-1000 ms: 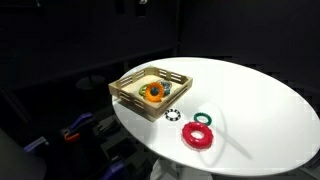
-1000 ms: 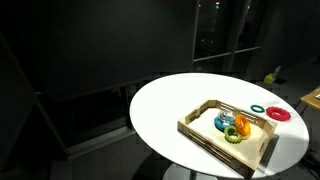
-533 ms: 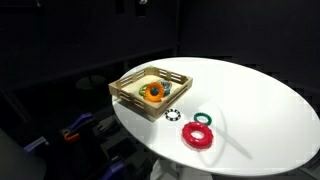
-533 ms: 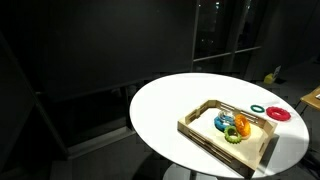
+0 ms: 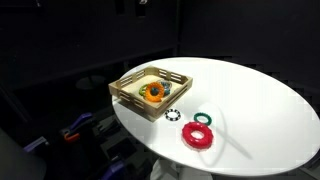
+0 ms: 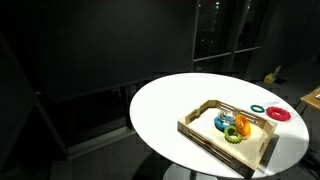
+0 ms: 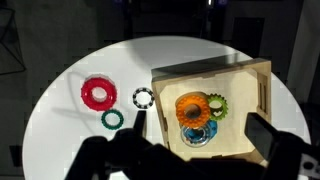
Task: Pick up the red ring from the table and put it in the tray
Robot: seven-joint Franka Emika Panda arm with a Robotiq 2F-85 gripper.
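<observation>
The red ring (image 5: 197, 137) lies on the white round table (image 5: 260, 110) near its edge, also seen in an exterior view (image 6: 277, 114) and in the wrist view (image 7: 98, 94). The tan slatted tray (image 5: 125, 88) stands beside it, apart from the ring, and shows in an exterior view (image 6: 200, 130) and the wrist view (image 7: 260, 80). My gripper (image 7: 200, 135) is open and empty, high above the tray, with its dark fingers wide apart. The red ring is off to its left in the wrist view.
A dark green ring (image 7: 113, 120) and a small black-and-white beaded ring (image 7: 143, 98) lie between the red ring and the tray. Orange (image 7: 192, 108), light green (image 7: 217, 105) and blue (image 7: 198, 133) toothed rings lie in the tray. The surroundings are dark.
</observation>
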